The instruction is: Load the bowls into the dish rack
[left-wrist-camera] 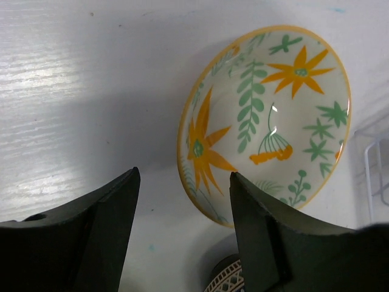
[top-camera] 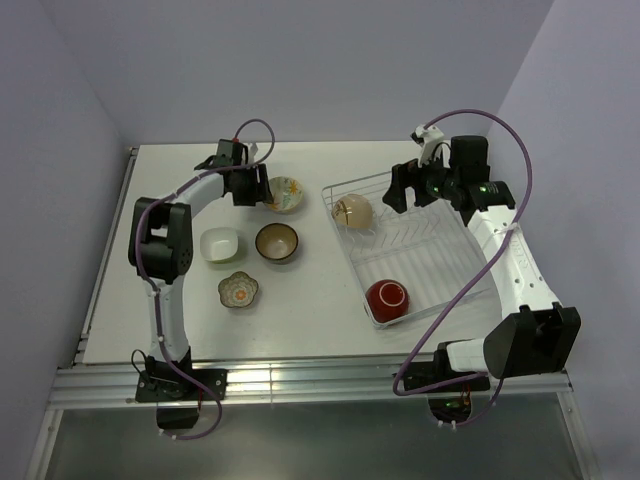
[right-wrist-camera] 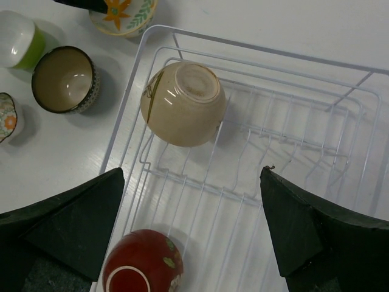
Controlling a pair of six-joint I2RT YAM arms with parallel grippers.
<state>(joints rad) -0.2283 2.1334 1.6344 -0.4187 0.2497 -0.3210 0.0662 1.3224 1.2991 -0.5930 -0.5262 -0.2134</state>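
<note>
Top: I log the left gripper point(top-camera: 258, 188) beside the flowered bowl point(top-camera: 285, 193) and the right gripper point(top-camera: 400, 192) over the rack point(top-camera: 430, 256), which holds the beige bowl point(top-camera: 352, 211) and the red bowl point(top-camera: 387, 297).
Left wrist: fingers point(left-wrist-camera: 91, 237) spread wide; the flowered bowl lies just ahead, nearer the right one.
Right wrist: fingers point(right-wrist-camera: 73, 225) wide and empty; the beige bowl sits upturned ahead between them.

Right wrist view: red bowl point(right-wrist-camera: 143, 263) is cropped by the bottom edge, cream flowered bowl point(right-wrist-camera: 124, 12) by the top, yellow-green bowl point(right-wrist-camera: 18, 39) and flower-shaped bowl point(right-wrist-camera: 6, 115) by the left; left wrist view: dish rack point(left-wrist-camera: 372, 173) shows only a corner.
</note>
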